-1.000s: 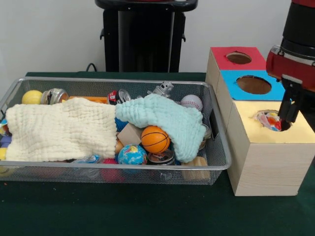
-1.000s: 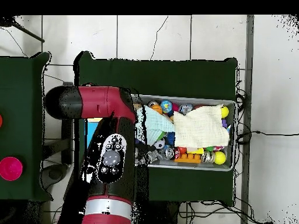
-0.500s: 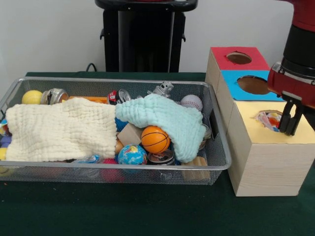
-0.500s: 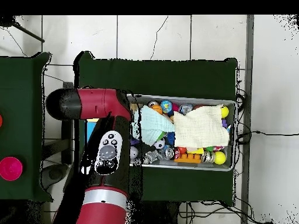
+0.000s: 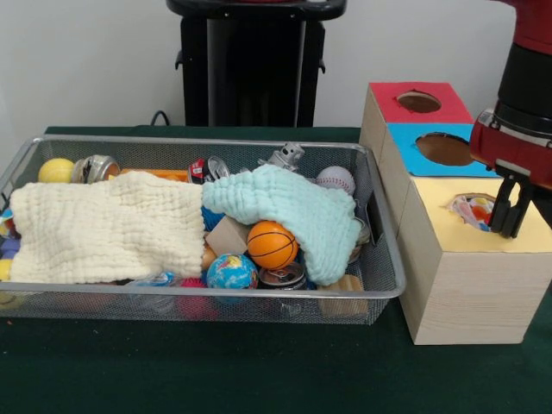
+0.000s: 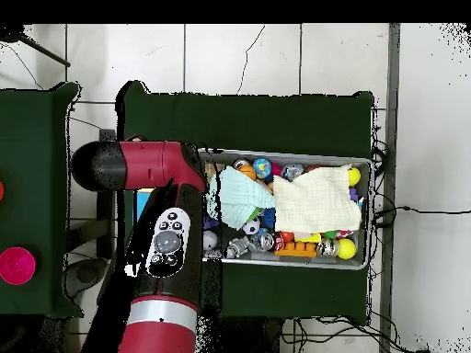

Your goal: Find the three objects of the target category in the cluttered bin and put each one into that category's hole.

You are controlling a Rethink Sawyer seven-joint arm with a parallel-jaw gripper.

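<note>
- Gripper (image 5: pixel 509 226) hangs over the yellow-topped box section (image 5: pixel 517 231), just right of its hole (image 5: pixel 473 210); fingers a narrow gap apart, nothing between them.
- Crinkly multicoloured item (image 5: pixel 470 210) sits in that hole, part sticking up above the rim.
- Blue section (image 5: pixel 444 148) and red section (image 5: pixel 417 102) behind it, both holes look empty.
- Wire bin (image 5: pixel 390 274) left of the box, full of clutter.
- Cream cloth (image 5: pixel 103 228) covers the left half, mint cloth (image 5: pixel 289 211) draped over the right.
- Basketball (image 5: pixel 272 244), globe ball (image 5: pixel 231 272), baseball (image 5: pixel 335 179), yellow ball (image 5: pixel 56 170), cans (image 5: pixel 96 167), silver toy figure (image 5: pixel 285 156) visible.
- Overhead: red arm (image 6: pixel 166 244) covers the box; bin (image 6: pixel 361 164) to its right.
</note>
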